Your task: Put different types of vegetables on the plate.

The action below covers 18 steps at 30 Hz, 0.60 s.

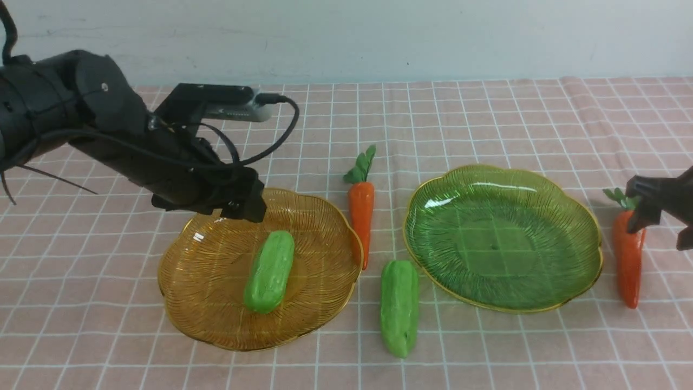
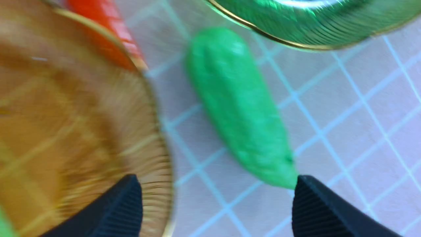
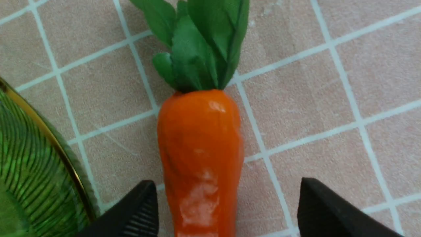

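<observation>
One light-green cucumber (image 1: 269,271) lies in the amber plate (image 1: 216,319). A second cucumber (image 1: 399,307) (image 2: 240,108) rests on the cloth between the two plates. A carrot (image 1: 361,216) (image 2: 108,26) lies beside the amber plate's rim (image 2: 154,108). The green plate (image 1: 503,238) (image 2: 312,19) (image 3: 33,164) holds nothing. My left gripper (image 1: 246,206) (image 2: 217,197) hovers over the amber plate's far edge, open and empty. Another carrot (image 1: 628,260) (image 3: 200,158) lies right of the green plate. My right gripper (image 1: 663,225) (image 3: 227,197) stands open astride it, with a gap on one side.
A pink checked cloth (image 1: 487,346) covers the table up to a pale wall at the back. The left arm's camera and cable (image 1: 260,103) reach over the cloth behind the amber plate.
</observation>
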Tool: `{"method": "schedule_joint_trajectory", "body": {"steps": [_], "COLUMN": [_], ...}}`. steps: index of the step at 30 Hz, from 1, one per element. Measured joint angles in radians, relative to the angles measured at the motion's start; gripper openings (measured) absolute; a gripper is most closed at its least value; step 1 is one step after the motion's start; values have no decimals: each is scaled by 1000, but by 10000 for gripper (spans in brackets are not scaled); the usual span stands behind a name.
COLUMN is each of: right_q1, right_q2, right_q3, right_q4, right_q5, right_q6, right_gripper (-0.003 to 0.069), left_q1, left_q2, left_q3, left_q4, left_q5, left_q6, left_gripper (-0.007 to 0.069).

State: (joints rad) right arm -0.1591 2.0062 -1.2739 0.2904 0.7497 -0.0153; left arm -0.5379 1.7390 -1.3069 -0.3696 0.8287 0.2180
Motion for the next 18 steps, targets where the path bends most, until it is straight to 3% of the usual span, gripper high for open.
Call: {"method": "schedule_joint_trajectory", "body": {"steps": [6, 18], "right_q1": [-10, 97], "right_q2": [-99, -243], "right_q3": [-63, -98], "right_q4": [-14, 91], "right_q5": [79, 155], "right_q6": [5, -87], "right_gripper": [308, 308], "left_q1": [-136, -163], "left_q2": [66, 148], "left_q3": [0, 0], "left_q4": [2, 54], "left_q5": [-52, -128], "left_q6": [-68, -171], "left_gripper": [556, 556]}}
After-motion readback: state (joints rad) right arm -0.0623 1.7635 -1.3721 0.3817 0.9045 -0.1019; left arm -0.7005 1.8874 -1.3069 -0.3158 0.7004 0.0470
